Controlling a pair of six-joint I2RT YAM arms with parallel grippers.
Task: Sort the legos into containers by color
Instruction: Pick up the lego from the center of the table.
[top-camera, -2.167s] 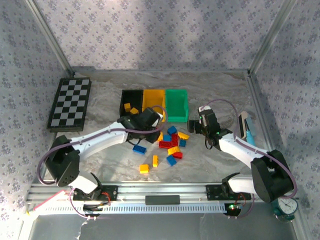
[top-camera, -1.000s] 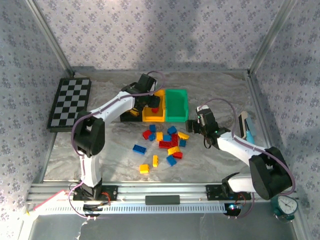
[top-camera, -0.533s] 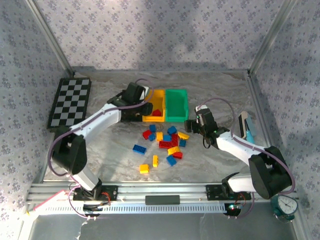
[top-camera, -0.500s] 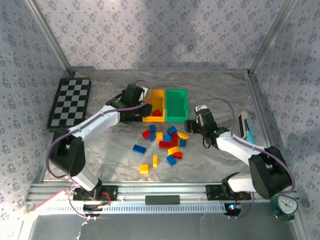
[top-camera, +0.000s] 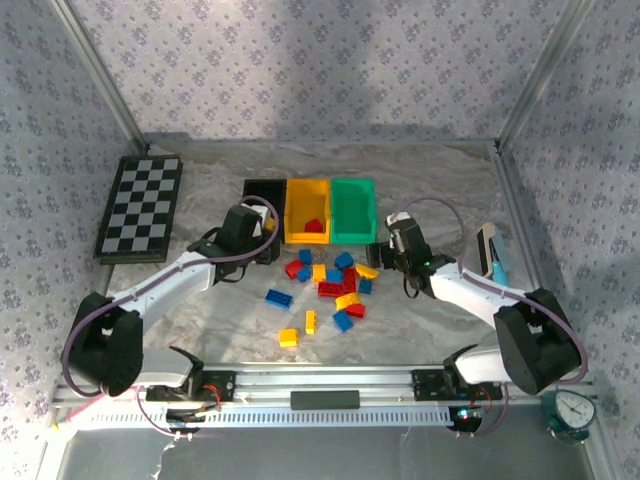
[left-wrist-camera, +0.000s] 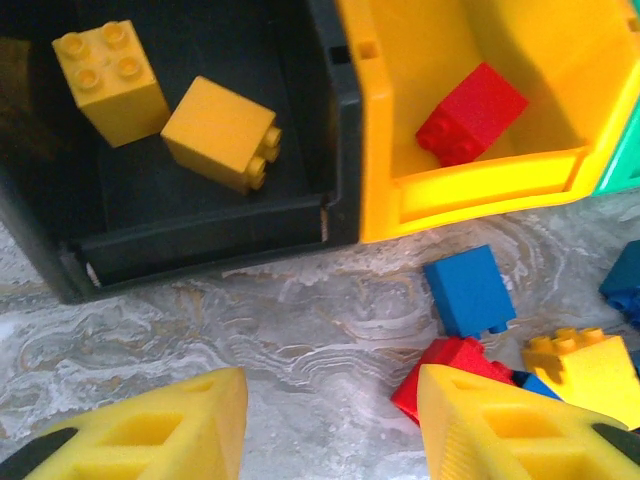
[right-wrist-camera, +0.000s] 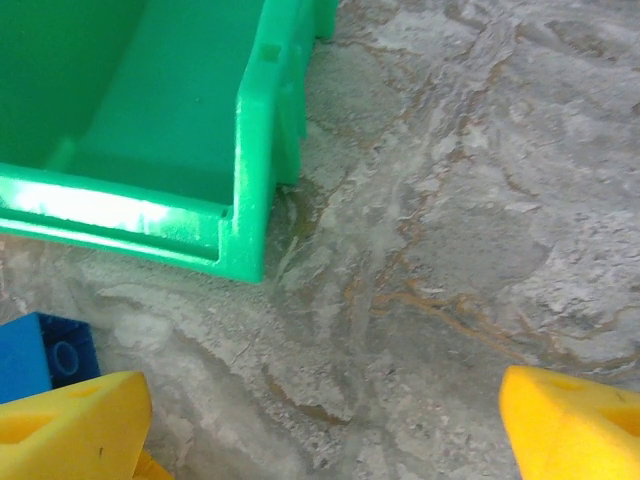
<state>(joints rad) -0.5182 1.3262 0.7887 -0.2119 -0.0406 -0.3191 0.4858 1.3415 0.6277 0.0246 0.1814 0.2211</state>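
Glossy moulded-plastic green bin (right-wrist-camera: 250, 170), smooth shiny plastic blue brick (left-wrist-camera: 468, 290), matt marbled tabletop (right-wrist-camera: 480, 200), metal front rail (top-camera: 250, 382).

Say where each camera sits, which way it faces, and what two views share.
Top external: above and behind the bases, looking down over the table; left arm and right arm show.
Left wrist: on that arm, looking down past the open left gripper at black bin and yellow bin.
Right wrist: likewise, past the open right gripper at a corner of the green bin.
Shared: top and left wrist both show the red brick in the yellow bin.
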